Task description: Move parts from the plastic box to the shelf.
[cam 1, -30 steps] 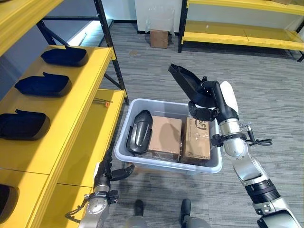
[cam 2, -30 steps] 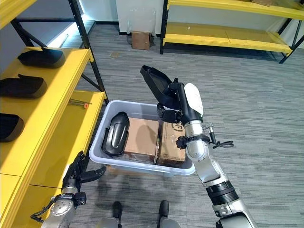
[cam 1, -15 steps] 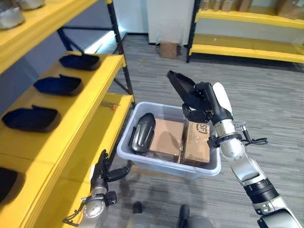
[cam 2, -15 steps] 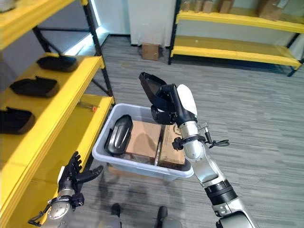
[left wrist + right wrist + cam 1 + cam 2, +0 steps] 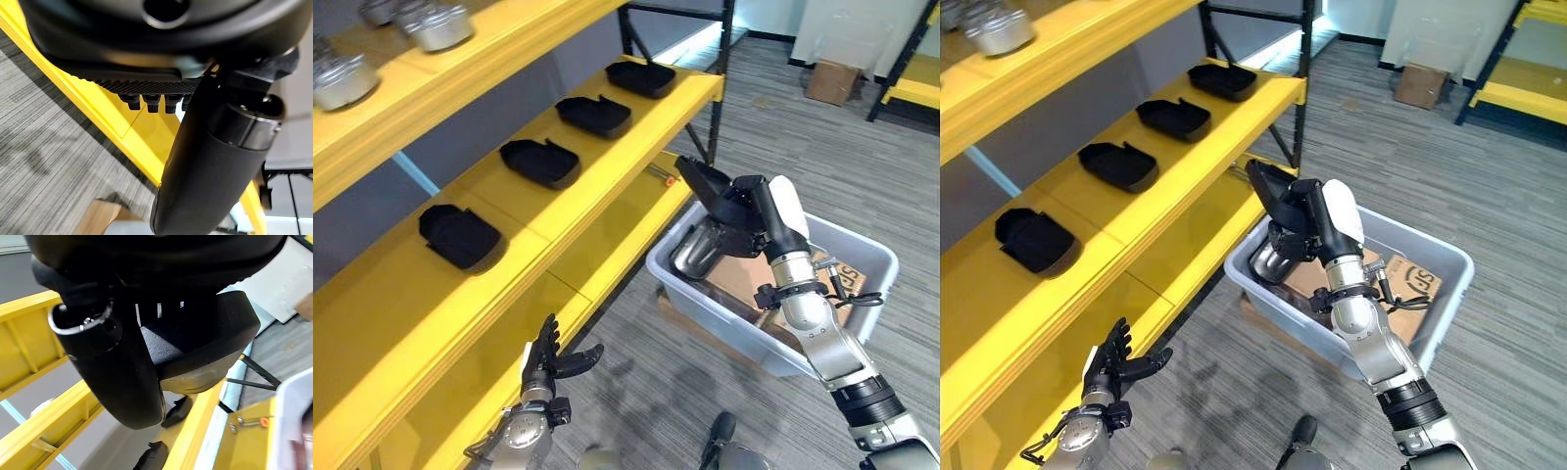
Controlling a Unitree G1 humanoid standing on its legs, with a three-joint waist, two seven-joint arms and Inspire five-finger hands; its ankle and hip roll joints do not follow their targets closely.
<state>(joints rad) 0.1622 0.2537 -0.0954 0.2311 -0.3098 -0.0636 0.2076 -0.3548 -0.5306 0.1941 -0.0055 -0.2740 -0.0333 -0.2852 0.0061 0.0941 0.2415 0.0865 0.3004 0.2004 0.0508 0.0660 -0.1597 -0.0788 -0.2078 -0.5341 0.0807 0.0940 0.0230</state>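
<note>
One black part (image 5: 1278,196) sits clamped in the curled fingers of the right hand (image 5: 744,208), raised above the plastic box (image 5: 862,257). Its long axis points up and toward the yellow shelf (image 5: 607,162), which lies to the robot's left, just beside the part. Four like parts (image 5: 543,162) line that shelf already. Low down, the left hand (image 5: 546,364) hangs spread and empty, well apart.

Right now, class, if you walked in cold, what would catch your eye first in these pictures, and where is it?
First, the right hand, raised over the grey plastic box on the floor, curled round a black part. Next, the row of black parts already lying along the yellow shelf to the robot's left. The left hand hangs open, low beside the shelf's lower edge.
</note>
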